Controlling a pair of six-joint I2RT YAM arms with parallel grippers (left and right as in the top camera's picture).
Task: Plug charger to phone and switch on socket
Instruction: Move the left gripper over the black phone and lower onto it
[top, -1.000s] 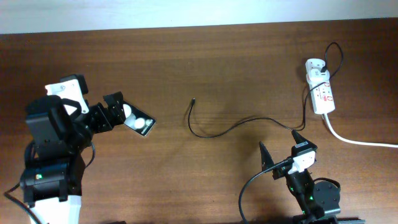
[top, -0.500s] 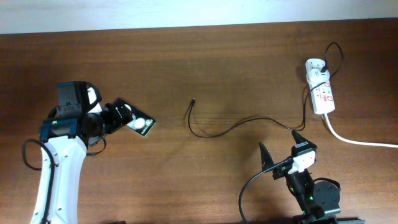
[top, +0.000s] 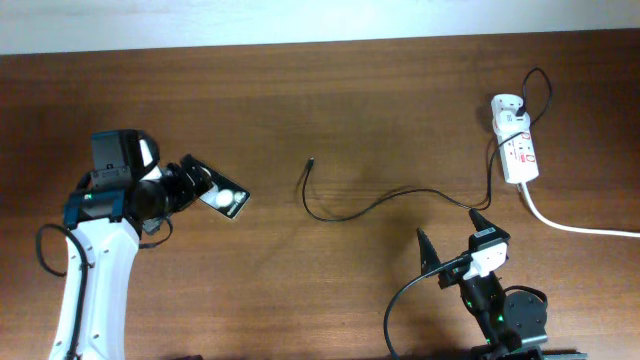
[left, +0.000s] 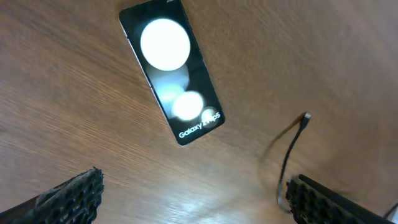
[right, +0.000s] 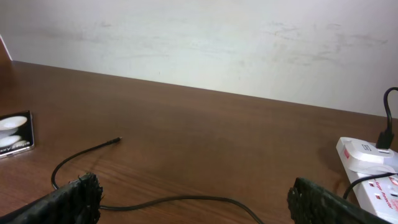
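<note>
Phone (left: 171, 71): we see a glossy black rectangular slab on the grained wooden table (left: 311, 50).
Left gripper (left: 193, 185): ribbed fingers (left: 74, 194) spread.
Right gripper (right: 196, 186): spread.

Glossy black phone (left: 171, 71) lies flat just before the left gripper (left: 193, 196); the charger (left: 287, 152) trails unplugged beyond; white socket (top: 517, 148) ahead-right of right gripper (top: 449, 226).

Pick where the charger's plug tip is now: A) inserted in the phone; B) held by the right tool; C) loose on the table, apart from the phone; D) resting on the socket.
C: the charger tip lies bare on the table, with a clear gap of wood between it and the phone.
</note>
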